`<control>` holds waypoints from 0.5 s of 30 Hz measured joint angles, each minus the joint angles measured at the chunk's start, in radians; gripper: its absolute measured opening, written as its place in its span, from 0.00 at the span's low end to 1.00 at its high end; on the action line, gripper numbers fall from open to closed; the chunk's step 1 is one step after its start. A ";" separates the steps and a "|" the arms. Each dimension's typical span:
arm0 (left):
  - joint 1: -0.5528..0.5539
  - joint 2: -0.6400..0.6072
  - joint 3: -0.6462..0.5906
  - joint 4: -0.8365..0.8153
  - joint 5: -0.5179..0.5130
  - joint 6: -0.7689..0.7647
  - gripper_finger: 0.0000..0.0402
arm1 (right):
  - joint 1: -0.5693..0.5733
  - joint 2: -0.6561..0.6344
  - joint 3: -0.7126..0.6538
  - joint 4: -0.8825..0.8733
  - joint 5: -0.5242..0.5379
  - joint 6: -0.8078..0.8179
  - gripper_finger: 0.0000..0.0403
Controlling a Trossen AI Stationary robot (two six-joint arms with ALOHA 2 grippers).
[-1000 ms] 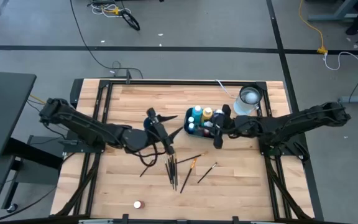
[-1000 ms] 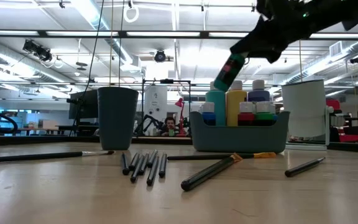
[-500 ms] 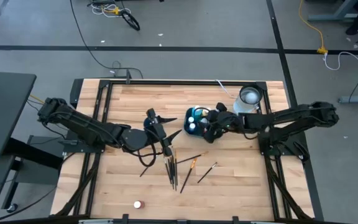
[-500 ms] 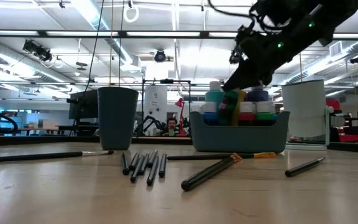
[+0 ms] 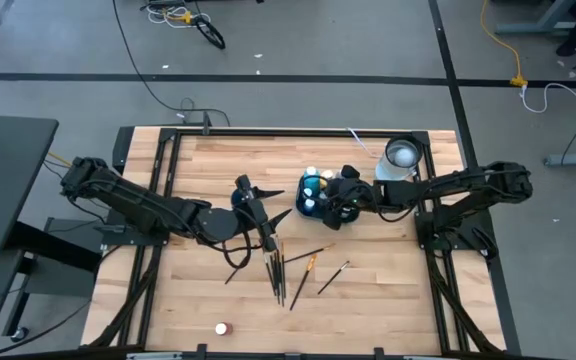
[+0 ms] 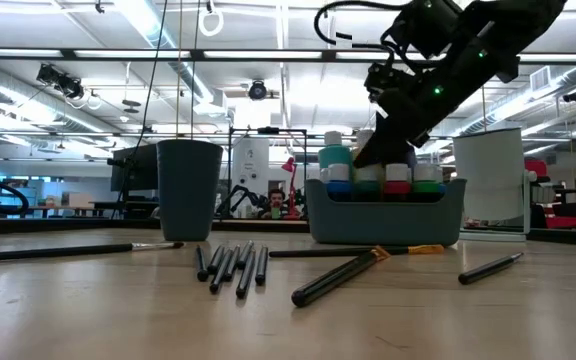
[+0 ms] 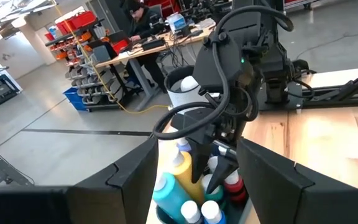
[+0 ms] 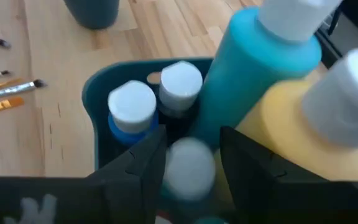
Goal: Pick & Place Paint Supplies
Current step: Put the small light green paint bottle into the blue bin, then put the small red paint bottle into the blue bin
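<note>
A blue-grey caddy (image 5: 309, 192) (image 6: 386, 215) holds several white-capped paint bottles: blue, teal, yellow, red and green. My right gripper (image 5: 340, 198) (image 6: 373, 150) (image 8: 190, 155) is directly over it, part open around one white-capped bottle. Several dark-handled brushes (image 5: 280, 270) (image 6: 233, 268) lie flat on the wood in front of the caddy. My left gripper (image 5: 273, 205) (image 7: 194, 180) hangs open just left of the caddy, touching nothing. My right gripper has a white-capped bottle loose between its two fingers, right at the cap (image 8: 190, 167). The fingers slant down from above, from the table's right. The bottle's green body (image 6: 368, 176) sits low among the other bottles in the caddy; its base is hidden.
A dark cup (image 6: 188, 190) stands left of the caddy, and a white container (image 5: 400, 158) (image 6: 493, 180) stands to its right near the far edge. A long brush (image 6: 68, 250) lies at the left. A small red-and-white item (image 5: 222, 328) rests near the table's near edge.
My right gripper has moved toward the table's left and down. It carried the green bottle from a tilted position above the caddy down in among the other bottles, and it has opened a little and let go of the bottle.
</note>
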 joint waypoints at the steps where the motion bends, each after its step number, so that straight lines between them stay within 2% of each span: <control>1: 0.000 0.000 0.000 -0.003 0.000 0.000 0.56 | 0.000 0.000 0.000 0.001 -0.002 -0.001 0.38; 10: 0.000 0.000 0.000 -0.005 0.000 0.000 0.56 | 0.003 -0.002 0.000 0.005 -0.003 -0.017 0.38; 15: 0.000 0.001 0.000 -0.040 0.000 -0.001 0.56 | 0.023 -0.058 -0.001 -0.047 0.000 -0.021 0.38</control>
